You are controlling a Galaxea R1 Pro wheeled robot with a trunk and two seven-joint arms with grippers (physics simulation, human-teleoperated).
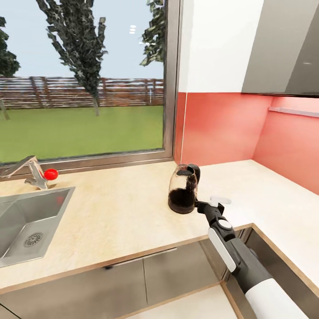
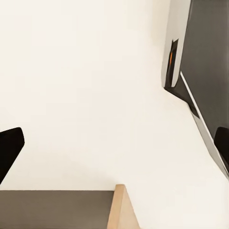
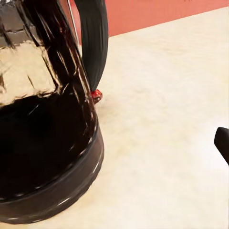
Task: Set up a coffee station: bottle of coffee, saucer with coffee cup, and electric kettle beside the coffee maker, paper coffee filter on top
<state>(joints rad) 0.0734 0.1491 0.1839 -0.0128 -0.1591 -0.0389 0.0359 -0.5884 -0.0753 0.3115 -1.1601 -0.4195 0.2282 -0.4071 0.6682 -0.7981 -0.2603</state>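
Note:
The electric kettle (image 1: 183, 189), a glass body with dark contents, a dark base and a black handle, stands upright on the beige countertop (image 1: 119, 212) near the red-walled corner. My right gripper (image 1: 200, 205) sits low beside the kettle's base, on its handle side. In the right wrist view the kettle (image 3: 45, 124) looms very close, with a small red switch (image 3: 96, 95) under its handle, and one dark fingertip (image 3: 222, 142) stands well off to the side, apart from it; the gripper is open. My left gripper (image 2: 114, 148) is open over white floor.
A steel sink (image 1: 26, 221) with a faucet (image 1: 31, 170) and a red knob (image 1: 51, 174) lies at the counter's left, under a window. The counter turns a corner to the right along the red backsplash (image 1: 221, 133). Grey cabinet fronts (image 1: 146, 274) run below its front edge.

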